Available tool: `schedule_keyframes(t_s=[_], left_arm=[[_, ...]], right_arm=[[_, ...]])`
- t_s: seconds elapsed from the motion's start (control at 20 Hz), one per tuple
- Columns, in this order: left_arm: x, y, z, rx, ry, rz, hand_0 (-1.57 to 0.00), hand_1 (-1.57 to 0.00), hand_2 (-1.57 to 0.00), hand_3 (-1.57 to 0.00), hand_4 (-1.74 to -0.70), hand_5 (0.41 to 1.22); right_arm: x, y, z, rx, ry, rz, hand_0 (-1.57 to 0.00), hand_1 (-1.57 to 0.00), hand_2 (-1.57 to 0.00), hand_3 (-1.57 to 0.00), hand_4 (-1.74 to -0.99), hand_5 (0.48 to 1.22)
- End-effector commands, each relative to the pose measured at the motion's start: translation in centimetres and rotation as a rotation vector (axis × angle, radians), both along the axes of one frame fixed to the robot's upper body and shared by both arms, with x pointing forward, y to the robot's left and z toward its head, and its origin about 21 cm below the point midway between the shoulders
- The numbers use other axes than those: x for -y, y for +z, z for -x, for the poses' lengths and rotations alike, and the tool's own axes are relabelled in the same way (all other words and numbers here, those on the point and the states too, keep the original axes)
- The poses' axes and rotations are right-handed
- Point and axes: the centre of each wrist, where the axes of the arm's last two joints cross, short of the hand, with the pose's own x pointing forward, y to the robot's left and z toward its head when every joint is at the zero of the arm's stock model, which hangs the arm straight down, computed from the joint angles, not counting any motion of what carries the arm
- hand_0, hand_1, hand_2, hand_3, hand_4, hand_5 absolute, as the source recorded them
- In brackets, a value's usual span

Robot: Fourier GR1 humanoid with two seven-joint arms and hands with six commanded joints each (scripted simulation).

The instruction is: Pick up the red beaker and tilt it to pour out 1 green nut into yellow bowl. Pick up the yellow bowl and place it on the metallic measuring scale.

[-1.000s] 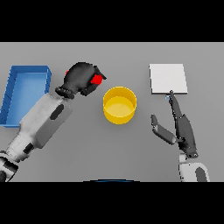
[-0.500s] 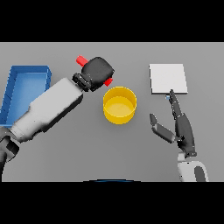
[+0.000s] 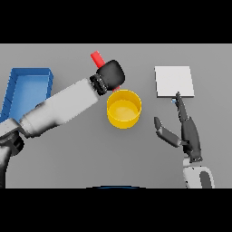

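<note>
We see two arms with smooth, rounded shells in white and pale grey. The left hand [image 3: 110, 75] is black and bulky, joined by a dark ribbed wrist. The right hand [image 3: 188, 133] is dark grey, slender-fingered, on a white cuff.

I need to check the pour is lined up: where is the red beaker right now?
In the head view, the red beaker is held in the left hand, just behind and left of the yellow bowl, right of the blue tray.

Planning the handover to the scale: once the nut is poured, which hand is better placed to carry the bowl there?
Probably the right hand: open and free between yellow bowl and scale. The left hand is curled round the red beaker.
</note>
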Motion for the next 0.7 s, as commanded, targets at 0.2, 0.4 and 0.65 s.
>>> schedule_keyframes(t_s=[0.2, 0.4, 0.65], left_arm=[[1.5, -0.3, 0.3, 0.094, -0.135, -0.172, -1.57, -1.57, -1.57, -1.57, -1.73, 1.221], [2.0, -0.3, 0.0, 0.151, -0.191, -0.288, -1.57, -1.57, -1.57, -1.57, -1.73, 1.221], [4.1, 0.1, 0.5, 0.221, -0.250, -0.382, -1.57, -1.57, -1.57, -1.57, -1.72, 1.221]], right_arm=[[0.1, 0.0, 0.0, 0.002, -0.016, -0.011, 0.00, 0.00, 0.00, 0.00, -1.167, 0.626], [0.0, -0.1, 0.3, 0.004, -0.005, 0.005, 0.00, 0.00, 0.00, 0.00, -1.153, 0.627], [0.0, 0.0, 0.4, 0.021, -0.018, 0.023, 0.00, 0.00, 0.00, 0.00, -1.155, 0.637]])
